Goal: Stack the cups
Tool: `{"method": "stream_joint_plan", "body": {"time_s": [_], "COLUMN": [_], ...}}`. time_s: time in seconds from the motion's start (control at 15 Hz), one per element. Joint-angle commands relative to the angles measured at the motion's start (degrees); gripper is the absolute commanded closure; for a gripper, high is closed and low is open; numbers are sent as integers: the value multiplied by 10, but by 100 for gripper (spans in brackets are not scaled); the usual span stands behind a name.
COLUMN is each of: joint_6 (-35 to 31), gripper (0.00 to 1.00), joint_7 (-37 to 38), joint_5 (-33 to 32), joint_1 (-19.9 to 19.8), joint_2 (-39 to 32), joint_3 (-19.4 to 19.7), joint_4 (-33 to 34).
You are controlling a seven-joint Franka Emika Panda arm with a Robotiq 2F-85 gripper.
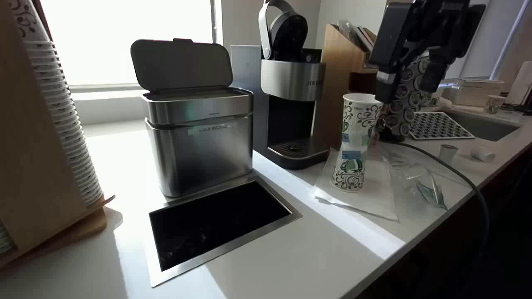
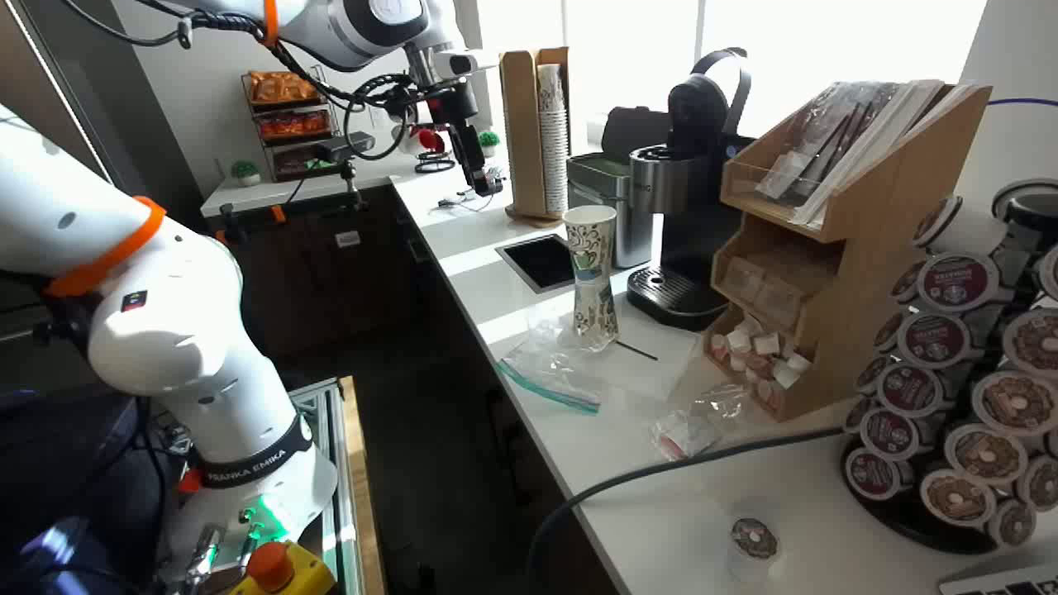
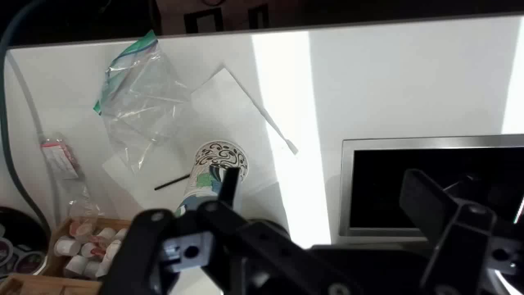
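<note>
Well apart, the fingers (image 3: 425,200) of the gripper (image 3: 322,179) hang above the counter (image 1: 299,259). Lower down, an upright cup (image 1: 361,114) rests on an inverted cup (image 1: 350,170), which stands on paper (image 1: 377,197) beside the bag (image 3: 143,94), near the coffee maker (image 1: 293,81).

You had strong light from the window (image 1: 129,41), blown out to white in both exterior views. Sunlit bands crossed the bench (image 3: 393,82), the floor (image 2: 438,430) sank into shadow, and your wrist view showed the fingers (image 3: 423,200) dark and soft.
</note>
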State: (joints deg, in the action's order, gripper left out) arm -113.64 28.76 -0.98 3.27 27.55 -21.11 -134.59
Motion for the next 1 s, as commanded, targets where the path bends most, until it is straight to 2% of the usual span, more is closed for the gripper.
{"method": "stream_joint_plan", "body": {"time_s": [0.0,0.33,0.47,0.53,0.73,0.93], "joint_6": [2,2,-8,-17,-70,-148], "gripper": [0,0,0,0,0,0], "joint_7": [5,5,43,44,62,63], "joint_5": [-7,-7,-60,-75,-112,-101], "joint_1": [13,13,-18,-26,-44,-56], "joint_2": [-3,-3,0,4,15,13], "joint_3": [11,11,8,20,48,77], "joint_4": [1,1,-6,-8,-19,-35]}}
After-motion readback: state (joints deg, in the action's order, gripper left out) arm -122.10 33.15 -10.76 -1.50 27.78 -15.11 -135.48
